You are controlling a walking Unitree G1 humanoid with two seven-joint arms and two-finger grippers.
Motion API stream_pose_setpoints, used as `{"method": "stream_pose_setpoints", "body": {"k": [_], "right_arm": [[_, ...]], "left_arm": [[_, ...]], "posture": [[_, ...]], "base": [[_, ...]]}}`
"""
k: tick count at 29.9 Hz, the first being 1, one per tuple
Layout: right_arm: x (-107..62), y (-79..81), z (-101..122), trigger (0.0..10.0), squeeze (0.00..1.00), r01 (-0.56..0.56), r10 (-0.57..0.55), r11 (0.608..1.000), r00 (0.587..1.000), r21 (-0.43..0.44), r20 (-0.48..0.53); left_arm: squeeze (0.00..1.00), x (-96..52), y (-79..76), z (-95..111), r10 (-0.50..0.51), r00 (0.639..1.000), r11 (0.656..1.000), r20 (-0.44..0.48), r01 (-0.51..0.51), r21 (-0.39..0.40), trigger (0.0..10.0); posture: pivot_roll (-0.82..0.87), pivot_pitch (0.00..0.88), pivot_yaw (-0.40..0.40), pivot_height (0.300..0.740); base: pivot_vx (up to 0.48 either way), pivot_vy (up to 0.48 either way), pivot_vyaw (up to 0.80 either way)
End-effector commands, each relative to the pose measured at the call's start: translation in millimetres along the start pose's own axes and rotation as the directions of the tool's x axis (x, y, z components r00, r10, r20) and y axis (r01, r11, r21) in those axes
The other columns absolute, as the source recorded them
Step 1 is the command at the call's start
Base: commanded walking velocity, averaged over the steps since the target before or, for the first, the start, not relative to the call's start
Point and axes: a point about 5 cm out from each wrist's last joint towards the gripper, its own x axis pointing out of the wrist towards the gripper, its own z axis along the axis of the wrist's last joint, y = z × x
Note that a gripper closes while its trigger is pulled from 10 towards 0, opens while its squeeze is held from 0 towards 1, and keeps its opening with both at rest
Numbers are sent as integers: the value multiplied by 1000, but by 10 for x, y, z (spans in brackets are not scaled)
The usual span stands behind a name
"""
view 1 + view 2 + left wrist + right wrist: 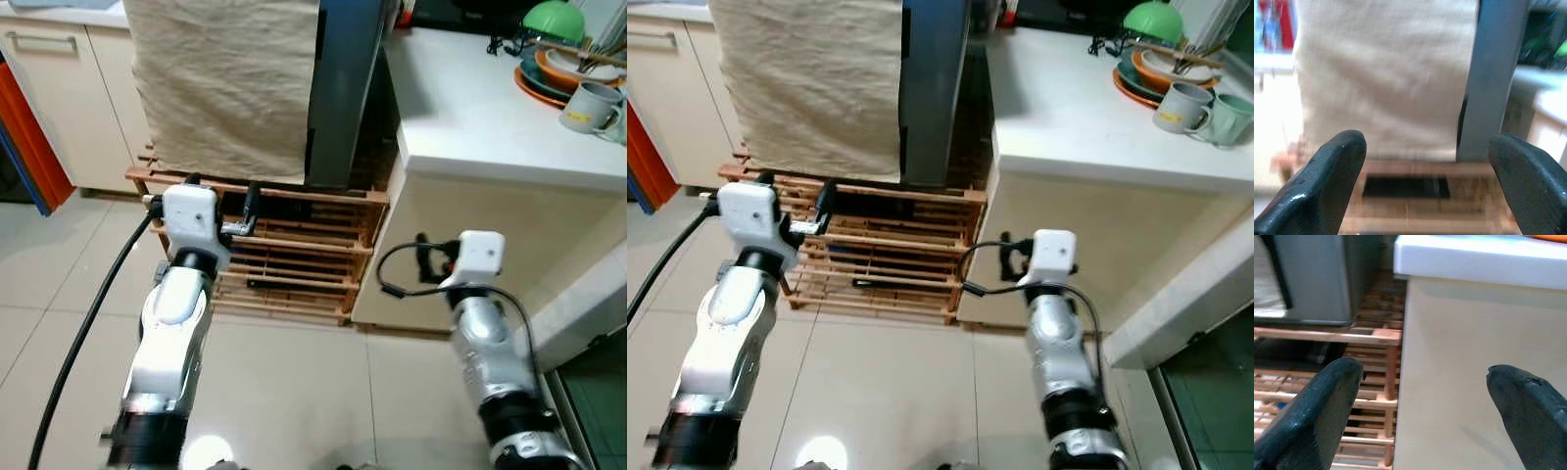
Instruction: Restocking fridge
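Note:
A grey fridge stands on a slatted wooden pallet, its front draped with a beige cloth. The fridge door is closed. My left gripper is held up low in front of the cloth and pallet, a short way off, open and holding nothing. My right gripper hovers before the beige side of the white counter, next to the pallet's right corner, open and holding nothing.
On the counter's far right sit stacked dishes and a grey mug. Cream cabinets and a red panel lie to the left. A black cable trails along my left arm. Tiled floor stretches below.

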Motion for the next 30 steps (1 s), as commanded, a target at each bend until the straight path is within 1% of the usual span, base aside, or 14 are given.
{"method": "stream_pose_setpoints", "body": {"k": [1, 3, 6, 7, 9, 13, 14, 18, 19, 20, 21, 23, 25, 30], "right_arm": [[10, 18, 149, 10000, 1000, -36, 35, 999, 994, 5, 100], [-1, 20, 191, 10000, 1000, -51, 53, 999, 988, -16, 144], [-10, -141, 152, 10000, 1000, 44, -47, 999, 992, 24, 116], [-17, -211, 126, 10000, 1000, 68, -69, 998, 991, 8, 111], [-17, -248, 121, 10000, 1000, 85, -87, 996, 990, 15, 109], [-10, -221, 144, 10000, 1000, 66, -70, 997, 990, 33, 120], [-6, -178, 162, 10000, 1000, 46, -47, 999, 990, 11, 135], [26, -180, 129, 10000, 1000, 70, -69, 998, 993, -3, 96], [42, -172, 114, 10000, 1000, 67, -65, 997, 995, -26, 79], [52, -165, 105, 10000, 1000, 63, -60, 997, 996, -43, 70], [72, -134, 111, 10000, 0, 44, -40, 998, 997, -54, 65], [77, -124, 118, 10000, 0, 39, -35, 998, 997, -54, 66], [83, -104, 132, 10000, 0, 22, -16, 996, 997, -85, 72], [67, -91, 90, 10000, 0, 11, -6, 997, 998, -71, 63]], "left_arm": [[1000, 34, -75, 23, -49, 999, 999, 7, 49, 9, 10000], [1000, 62, -88, -31, -60, 998, 998, -16, 61, 19, 10000], [1000, 134, -96, -74, -53, 997, 998, -59, 55, 20, 10000], [1000, 170, -103, -115, -52, 994, 999, -96, 53, 11, 10000], [1000, 181, -64, -151, -39, 992, 999, -121, 43, 31, 10000], [1000, 206, 6, -158, -29, 992, 999, -125, 34, 34, 10000], [1000, 239, 24, -155, -28, 992, 998, -120, 33, 44, 10000], [1000, 275, 14, -140, -39, 993, 998, -115, 45, 50, 10000], [0, 280, 12, -129, -44, 993, 997, -110, 50, 56, 10000], [0, 283, 12, -123, -46, 993, 997, -108, 53, 60, 10000], [0, 296, 26, -119, -34, 993, 998, -110, 40, 55, 10000], [0, 302, 32, -118, -32, 993, 998, -111, 38, 55, 10000], [0, 311, 54, -125, -18, 993, 997, -118, 26, 68, 10000], [0, 306, 112, -180, 10, 991, 999, -137, -4, 38, 10000]], "posture": [[35, 0, -88, 740], [9, 0, -72, 740], [-19, 0, -44, 740], [-30, 0, -40, 740], [-39, 0, -36, 740], [-46, 0, -39, 740], [-47, 0, -41, 740], [-39, 0, -52, 740], [-38, 0, -54, 740], [-38, 0, -54, 740], [-35, 0, -60, 740], [-36, 0, -61, 740], [-35, 0, -62, 740], [-35, 0, -57, 740]], "base": [[0, 0, 0], [0, 0, 0], [0, 0, 0], [0, 0, 0], [0, 0, 0], [0, 0, 0], [0, 0, 0], [0, 0, 0], [0, 469, 0], [0, 469, 0], [0, 465, 0], [0, 465, 0], [0, 465, 0], [0, 465, 0]]}}
